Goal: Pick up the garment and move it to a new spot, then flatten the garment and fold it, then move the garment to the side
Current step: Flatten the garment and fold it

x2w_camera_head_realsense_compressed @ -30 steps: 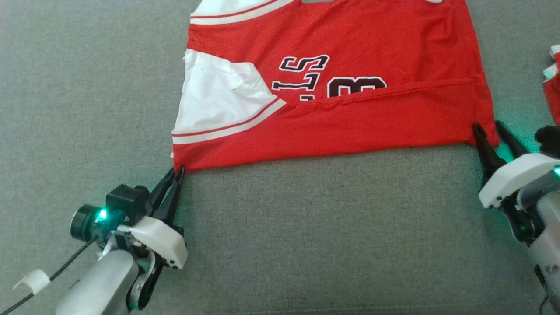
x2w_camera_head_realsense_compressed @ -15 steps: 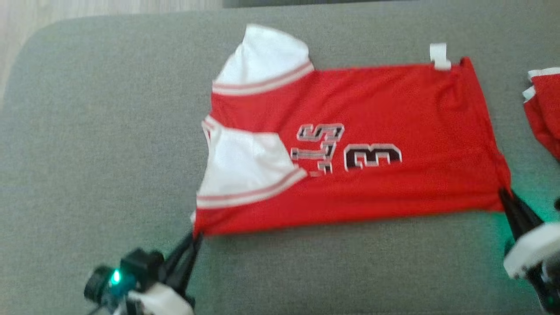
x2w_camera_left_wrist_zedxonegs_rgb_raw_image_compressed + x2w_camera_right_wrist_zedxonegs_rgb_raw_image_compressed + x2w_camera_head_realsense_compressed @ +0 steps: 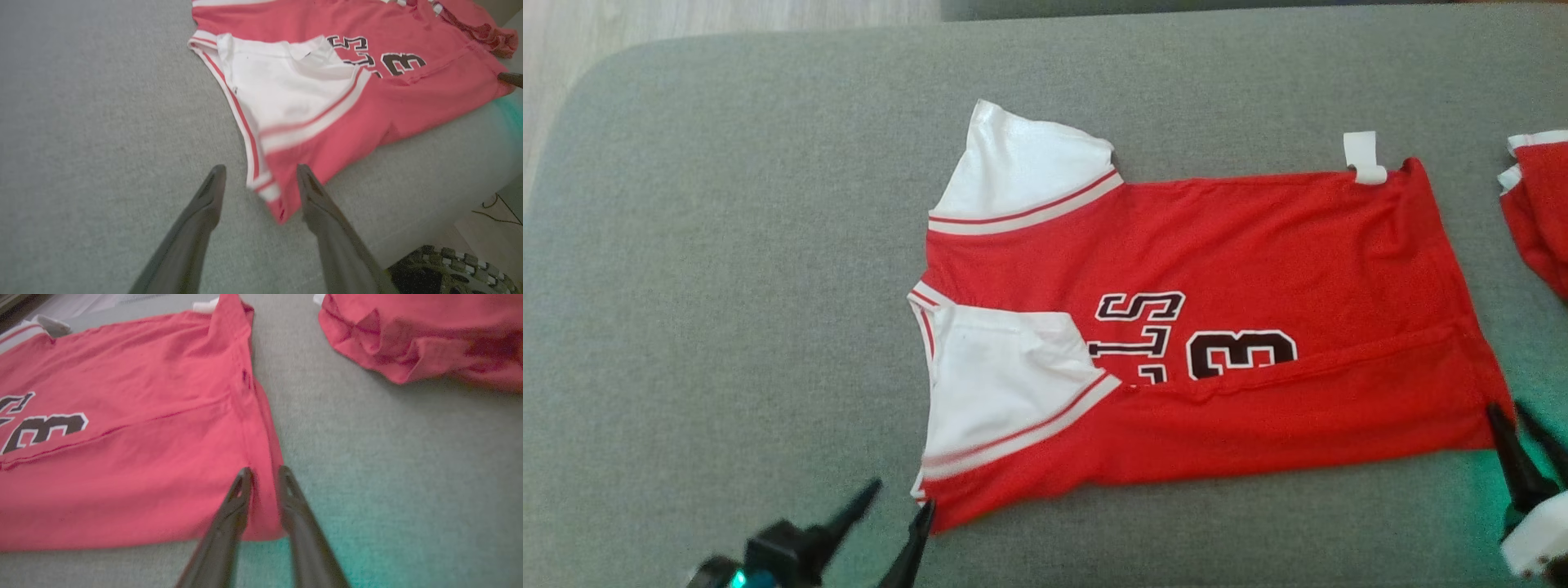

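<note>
Here, red garment (image 3: 1258, 245) on grey cushion (image 3: 727, 286), left fingers (image 3: 208, 196) spread astride its corner, right fingers (image 3: 239, 494) nearly together, grip unclear.

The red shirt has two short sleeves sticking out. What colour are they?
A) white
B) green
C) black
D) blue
A: in the head view both sleeves of the red shirt are white, and each joins the red body at a striped red-and-white band.
</note>
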### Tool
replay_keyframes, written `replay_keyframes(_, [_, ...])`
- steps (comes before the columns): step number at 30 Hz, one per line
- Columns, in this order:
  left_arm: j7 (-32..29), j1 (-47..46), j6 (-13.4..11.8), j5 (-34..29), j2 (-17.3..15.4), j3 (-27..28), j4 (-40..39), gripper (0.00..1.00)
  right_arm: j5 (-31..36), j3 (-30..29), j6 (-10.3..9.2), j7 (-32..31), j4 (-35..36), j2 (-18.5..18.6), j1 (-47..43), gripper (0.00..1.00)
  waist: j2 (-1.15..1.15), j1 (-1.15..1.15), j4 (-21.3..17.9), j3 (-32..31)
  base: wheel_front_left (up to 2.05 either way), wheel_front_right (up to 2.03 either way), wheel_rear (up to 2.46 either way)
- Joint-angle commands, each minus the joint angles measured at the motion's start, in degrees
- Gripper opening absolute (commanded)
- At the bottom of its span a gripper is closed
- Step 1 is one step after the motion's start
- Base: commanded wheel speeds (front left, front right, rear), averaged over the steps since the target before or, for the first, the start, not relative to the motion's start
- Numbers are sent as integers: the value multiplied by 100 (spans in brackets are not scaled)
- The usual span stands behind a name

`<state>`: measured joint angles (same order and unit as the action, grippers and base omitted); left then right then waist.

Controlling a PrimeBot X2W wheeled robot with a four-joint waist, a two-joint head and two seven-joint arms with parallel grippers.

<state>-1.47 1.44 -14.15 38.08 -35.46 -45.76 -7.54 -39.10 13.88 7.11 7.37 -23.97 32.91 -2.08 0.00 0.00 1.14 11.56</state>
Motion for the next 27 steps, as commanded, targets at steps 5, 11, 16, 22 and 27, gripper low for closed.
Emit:
replay_keyframes(5, [-128,-1013,56,-21,-479,713,-577,100,303,-453,37,133,378,170,4,100,0,0,-49,264,0,0,0])
replay_keyframes(11, [-1161,-3004,895,-24,-733,924,-572,100,698,-683,37,-87,830,56,348,100,0,0,-219,811,0,0,0])
replay_keyframes(16, [-2158,-4743,1763,299,-290,752,446,100,942,-674,37,-340,1175,-55,713,100,0,0,-446,1201,0,0,0])
replay_keyframes(22, [-2747,-6125,2091,459,163,475,1950,100,1116,-573,37,-537,1468,-167,1064,100,0,0,-785,1518,0,0,0])
replay_keyframes(27, [-2814,-6646,2151,473,250,165,2985,100,1226,-584,37,-585,1599,-295,1194,100,0,0,-1020,1689,0,0,0])
